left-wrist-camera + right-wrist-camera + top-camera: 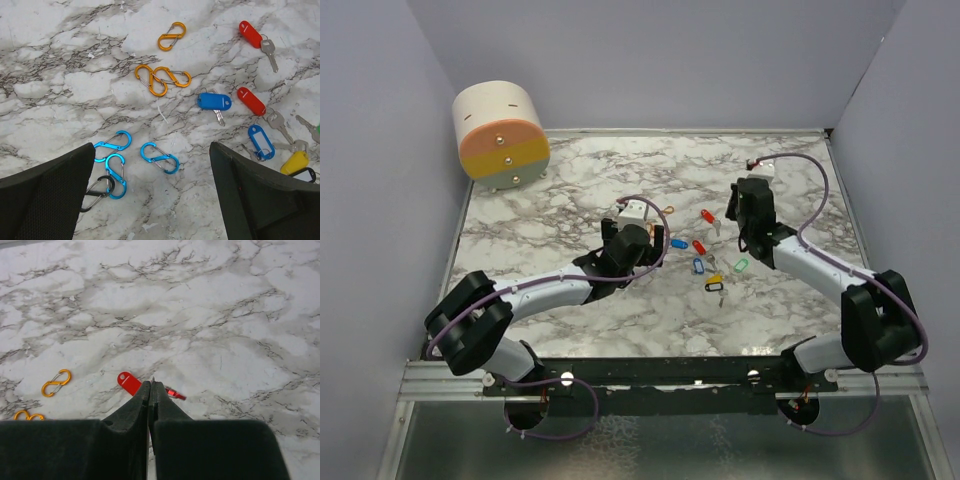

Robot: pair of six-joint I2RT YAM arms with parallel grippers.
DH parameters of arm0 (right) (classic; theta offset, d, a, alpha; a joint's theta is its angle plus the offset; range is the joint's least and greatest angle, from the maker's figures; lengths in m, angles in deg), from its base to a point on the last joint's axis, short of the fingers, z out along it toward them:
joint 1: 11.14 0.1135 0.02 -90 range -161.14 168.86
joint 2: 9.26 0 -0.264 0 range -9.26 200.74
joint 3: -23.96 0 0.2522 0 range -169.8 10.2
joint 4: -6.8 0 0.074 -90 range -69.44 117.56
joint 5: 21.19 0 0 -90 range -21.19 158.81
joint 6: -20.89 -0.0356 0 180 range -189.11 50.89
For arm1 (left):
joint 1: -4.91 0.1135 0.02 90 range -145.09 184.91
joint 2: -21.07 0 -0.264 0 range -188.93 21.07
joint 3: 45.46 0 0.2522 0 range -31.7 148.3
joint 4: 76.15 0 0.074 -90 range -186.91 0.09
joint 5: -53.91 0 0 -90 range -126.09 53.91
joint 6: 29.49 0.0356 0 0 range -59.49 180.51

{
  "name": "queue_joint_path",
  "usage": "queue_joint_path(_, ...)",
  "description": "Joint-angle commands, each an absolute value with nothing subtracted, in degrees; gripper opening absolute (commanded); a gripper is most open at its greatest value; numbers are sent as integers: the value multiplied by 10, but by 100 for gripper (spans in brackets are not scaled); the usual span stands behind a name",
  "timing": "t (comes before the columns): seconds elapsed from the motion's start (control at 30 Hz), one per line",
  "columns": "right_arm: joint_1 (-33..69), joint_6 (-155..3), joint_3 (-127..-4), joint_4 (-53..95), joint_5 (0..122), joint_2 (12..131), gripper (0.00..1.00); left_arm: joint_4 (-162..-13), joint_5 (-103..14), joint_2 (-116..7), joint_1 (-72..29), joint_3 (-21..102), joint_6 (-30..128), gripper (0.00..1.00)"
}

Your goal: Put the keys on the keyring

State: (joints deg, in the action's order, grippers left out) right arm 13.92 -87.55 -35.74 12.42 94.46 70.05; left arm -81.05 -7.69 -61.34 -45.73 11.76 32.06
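The work looks to be at its start: the keys (251,101) lie loose on the bench (570,190), scattered between the two arms, with none gathered onto anything. The left fingers (45,200) are spread wide and hang empty above the blue clips (159,157), with the keys off to their right. The right fingers (135,410) are pressed together, tips held well above the far red-tagged key (129,382); whether something thin is nipped between them I cannot tell. No plain keyring shows apart from the small loops on the tags. So the next move, as I judge it, calls for settling on one key and one ring, then a fine pinch on a thin, flat thing lying flush on the marble. Crowding is the trouble: the solid blue tag (215,101), the open blue tag (261,141) and the yellow tag (295,162) sit close together, and orange clips (160,78) lie just left of them. A cream and orange drum (501,135) stands well apart at the far left.
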Motion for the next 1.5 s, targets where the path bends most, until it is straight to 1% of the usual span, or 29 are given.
queue_joint_path(0.0,101,-878,-402,107,898,756,1,-759,-86,-619,-455,115,333,99)
queue_joint_path(0.27,49,-894,-461,89,855,857,1,-749,-84,-618,-454,95,331,99)
queue_joint_path(0.4,38,-897,-489,90,859,890,1,-747,-82,-609,-454,86,324,99)
queue_joint_path(0.43,36,-896,-496,94,862,896,5,-746,-80,-607,-454,83,324,99)
queue_joint_path(0.47,36,-898,-500,100,868,899,16,-746,-79,-605,-454,82,325,99)
queue_joint_path(0.5,36,-903,-502,105,875,899,32,-747,-76,-604,-454,82,327,99)
queue_joint_path(0.53,36,-904,-500,103,879,898,42,-750,-75,-603,-454,82,327,99)
queue_joint_path(0.57,36,-903,-494,97,878,893,49,-752,-74,-602,-454,83,328,99)
queue_joint_path(0.6,36,-903,-489,92,876,888,53,-753,-73,-600,-454,82,330,99)
queue_joint_path(0.63,36,-903,-485,90,874,883,55,-754,-71,-600,-454,82,330,99)
queue_joint_path(0.7,36,-895,-477,93,852,869,55,-756,-69,-600,-454,82,331,99)
queue_joint_path(0.8,43,-890,-456,103,785,843,54,-758,-58,-605,-454,84,330,99)
queue_joint_path(0.87,69,-888,-445,120,763,831,54,-765,-51,-610,-452,89,330,99)
queue_joint_path(1.0,153,-886,-420,143,771,822,51,-775,-70,-619,-432,92,317,99)
queue_joint_path(1.13,183,-918,-420,162,736,833,44,-757,-117,-615,-405,71,300,97)
queue_joint_path(1.3,211,-943,-415,180,730,842,43,-762,-118,-599,-394,55,298,97)
queue_joint_path(1.47,241,-955,-422,192,747,880,43,-763,-119,-587,-389,45,297,97)
